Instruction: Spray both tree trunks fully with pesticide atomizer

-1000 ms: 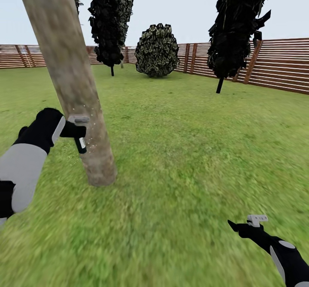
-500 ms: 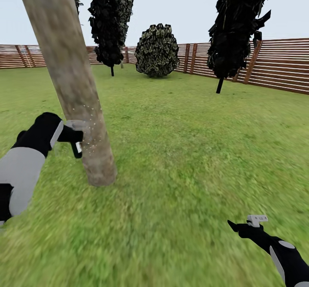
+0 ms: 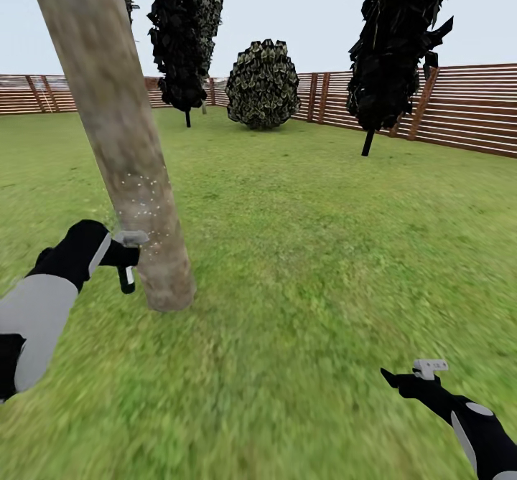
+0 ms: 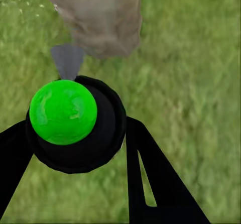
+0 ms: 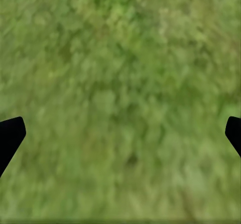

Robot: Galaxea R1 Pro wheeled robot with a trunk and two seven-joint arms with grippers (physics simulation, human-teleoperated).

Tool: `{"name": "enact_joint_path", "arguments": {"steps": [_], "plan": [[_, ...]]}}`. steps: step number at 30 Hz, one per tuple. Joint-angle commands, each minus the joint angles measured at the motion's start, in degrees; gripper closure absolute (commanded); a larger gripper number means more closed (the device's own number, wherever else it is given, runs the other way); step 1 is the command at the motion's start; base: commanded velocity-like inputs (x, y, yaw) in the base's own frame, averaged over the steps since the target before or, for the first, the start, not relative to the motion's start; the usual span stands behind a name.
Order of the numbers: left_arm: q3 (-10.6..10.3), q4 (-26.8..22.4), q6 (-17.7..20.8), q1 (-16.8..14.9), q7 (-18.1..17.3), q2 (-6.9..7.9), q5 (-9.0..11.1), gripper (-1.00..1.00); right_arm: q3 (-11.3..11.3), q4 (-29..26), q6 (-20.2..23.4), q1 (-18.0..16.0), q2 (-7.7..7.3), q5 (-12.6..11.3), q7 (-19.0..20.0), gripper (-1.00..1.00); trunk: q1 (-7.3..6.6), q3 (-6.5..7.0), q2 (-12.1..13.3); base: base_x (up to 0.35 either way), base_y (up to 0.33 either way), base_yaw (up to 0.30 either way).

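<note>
Currently my left gripper [image 3: 123, 250] is clamped on the spray bottle [image 3: 128, 261], fingers pressed to both sides of its black body. From the left wrist view the bottle [image 4: 75, 126] sits between my fingers [image 4: 150, 179], green spot up, grey nozzle aimed at the trunk.

Key relation: the near tree trunk [image 3: 118, 135] stands just beyond the nozzle, ahead and slightly to the right of my left gripper. Its long axis leans, top tilted to the left, base planted in the grass [image 3: 323, 250]. Bottle is low, near the flared base. White specks dot the bark just above the nozzle; higher bark looks bare. Judgement: coverage is partial, so the next sweep should follow the lean upward.

Left arm is the nearer; right gripper [image 3: 413, 374] hangs well apart over grass, fingers spread, holding nothing.

A second dark-leaved tree [image 3: 391, 57] stands far off by the fence [image 3: 467, 107].
</note>
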Motion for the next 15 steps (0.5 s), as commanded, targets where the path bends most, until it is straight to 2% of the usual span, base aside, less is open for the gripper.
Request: {"name": "enact_joint_path", "arguments": {"steps": [1,3,5,8,9,13,15], "plan": [[-0.2,-0.1,0.1,-0.1,-0.4,0.15,-0.4,1.00,-0.4,-0.1,0.3,0.0,0.06,0.5,0.5,-1.00,-0.01,-0.05,0.0,0.000,0.000,0.000],[0.1,-0.4,0.4,-0.8,-0.3,0.29,-0.5,1.00,-0.5,-0.1,0.3,0.0,0.06,0.5,0.5,-1.00,-0.01,-0.05,0.0,0.000,0.000,0.000],[0.0,-0.3,0.8,-4.9,-0.1,0.38,-0.5,1.00,-0.5,-0.1,0.3,0.0,0.07,0.5,0.5,-1.00,-0.01,-0.05,0.0,0.000,0.000,0.000],[-0.1,-0.1,1.0,-9.5,-0.1,0.80,-0.5,1.00,-0.5,-0.1,0.3,0.0,0.06,0.5,0.6,-1.00,-0.01,-0.05,0.0,0.000,0.000,0.000],[-0.2,-0.1,1.3,-12.2,0.0,1.37,-0.5,1.00,-0.5,-0.1,0.3,0.0,0.06,0.5,0.5,-1.00,-0.01,-0.05,0.0,0.000,0.000,0.000],[-0.4,-0.1,1.4,-12.7,0.0,2.91,-0.4,1.00,-0.5,-0.1,0.3,0.0,0.06,0.5,0.5,-1.00,-0.01,-0.05,0.0,0.000,0.000,0.000],[-0.5,0.2,1.1,-12.3,0.2,5.09,-0.4,1.00,-0.5,-0.1,0.3,0.0,0.06,0.5,0.5,-1.00,-0.01,-0.05,0.0,0.000,0.000,0.000]]}}
